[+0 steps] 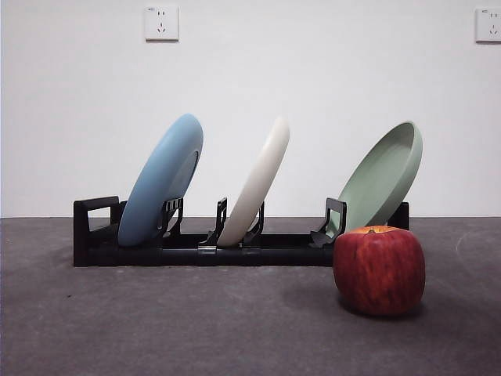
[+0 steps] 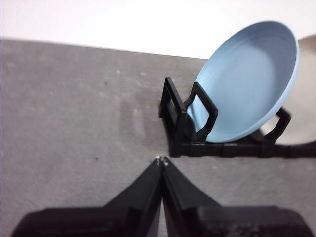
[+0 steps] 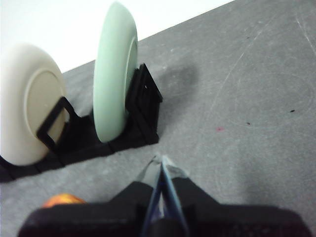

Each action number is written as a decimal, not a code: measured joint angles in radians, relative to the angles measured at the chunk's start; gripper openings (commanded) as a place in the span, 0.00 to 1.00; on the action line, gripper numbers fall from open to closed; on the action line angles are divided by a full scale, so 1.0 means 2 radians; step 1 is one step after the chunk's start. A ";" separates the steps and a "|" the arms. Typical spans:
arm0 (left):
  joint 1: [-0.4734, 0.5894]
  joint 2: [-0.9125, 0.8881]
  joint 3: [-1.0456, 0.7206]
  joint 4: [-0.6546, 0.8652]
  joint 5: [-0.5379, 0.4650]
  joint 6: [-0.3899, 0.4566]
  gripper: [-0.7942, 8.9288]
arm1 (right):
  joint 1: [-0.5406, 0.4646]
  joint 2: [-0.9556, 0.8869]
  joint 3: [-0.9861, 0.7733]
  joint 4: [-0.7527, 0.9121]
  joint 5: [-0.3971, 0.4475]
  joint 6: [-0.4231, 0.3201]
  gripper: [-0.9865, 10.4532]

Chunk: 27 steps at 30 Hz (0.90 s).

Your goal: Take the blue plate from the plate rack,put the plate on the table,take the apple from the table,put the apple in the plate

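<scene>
The blue plate [image 1: 162, 180] is seen leaning in the end slot of the rack [image 1: 196, 252], tilted, with the white plate [image 1: 257, 182] and the green plate [image 1: 381, 182] held in slots further along. The apple [image 1: 380, 269] is set on the desk [image 1: 156, 329] just in front of the rack's green-plate end. Both claws are held pressed together and empty: the left claw [image 2: 162, 160] near the blue plate's end of the rack, the right claw [image 3: 159, 159] near the green plate. The plate is judged stiff, smooth and light, perhaps slippery; its upper rim, clear of the dividers, is judged the best hold.
</scene>
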<state>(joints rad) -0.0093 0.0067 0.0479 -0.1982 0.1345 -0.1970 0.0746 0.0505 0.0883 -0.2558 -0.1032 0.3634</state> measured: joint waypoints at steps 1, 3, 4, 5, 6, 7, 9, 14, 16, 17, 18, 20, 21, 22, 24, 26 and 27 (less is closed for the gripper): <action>0.000 0.002 0.011 -0.007 0.000 -0.017 0.07 | 0.000 0.008 0.013 -0.005 0.000 0.005 0.07; 0.000 0.006 0.031 -0.013 0.002 -0.035 0.07 | 0.000 0.023 0.037 -0.014 0.000 0.010 0.07; 0.000 0.011 0.046 -0.015 0.003 -0.042 0.07 | 0.000 0.036 0.053 -0.019 -0.001 0.012 0.07; 0.000 0.017 0.057 -0.018 0.003 -0.045 0.07 | 0.000 0.047 0.066 -0.023 -0.001 0.013 0.07; 0.000 0.025 0.068 -0.019 0.003 -0.048 0.07 | 0.000 0.059 0.079 -0.028 -0.001 0.013 0.07; 0.000 0.037 0.080 -0.020 0.003 -0.051 0.07 | 0.000 0.075 0.097 -0.034 -0.001 0.015 0.07; 0.000 0.060 0.099 -0.022 0.004 -0.052 0.07 | 0.000 0.100 0.123 -0.040 -0.001 0.015 0.07; 0.000 0.146 0.157 -0.030 0.030 -0.051 0.07 | 0.000 0.175 0.200 -0.049 -0.001 -0.002 0.07; 0.000 0.186 0.185 -0.037 0.047 -0.045 0.07 | 0.000 0.205 0.230 -0.061 -0.010 -0.015 0.07; 0.000 0.209 0.201 -0.043 0.058 -0.039 0.07 | 0.000 0.221 0.246 -0.070 -0.018 -0.023 0.07; 0.000 0.228 0.216 -0.049 0.069 -0.032 0.07 | 0.000 0.236 0.261 -0.079 -0.026 -0.030 0.07; 0.000 0.275 0.253 -0.066 0.099 -0.016 0.07 | 0.000 0.271 0.295 -0.102 -0.047 -0.043 0.07; 0.000 0.295 0.269 -0.073 0.112 -0.009 0.07 | 0.000 0.286 0.310 -0.112 -0.057 -0.049 0.07; 0.000 0.318 0.288 -0.083 0.126 -0.001 0.08 | 0.000 0.304 0.326 -0.124 -0.072 -0.058 0.07; 0.000 0.361 0.323 -0.099 0.153 0.011 0.08 | 0.000 0.336 0.354 -0.145 -0.103 -0.073 0.09; 0.000 0.405 0.358 -0.115 0.178 0.021 0.08 | 0.000 0.369 0.379 -0.162 -0.140 -0.087 0.09; 0.000 0.422 0.370 -0.121 0.187 0.024 0.08 | 0.000 0.382 0.387 -0.167 -0.154 -0.091 0.09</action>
<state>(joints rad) -0.0093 0.8513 0.7887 -0.4404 0.5083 -0.1493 0.0746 0.8139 0.8616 -0.5907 -0.4118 0.1806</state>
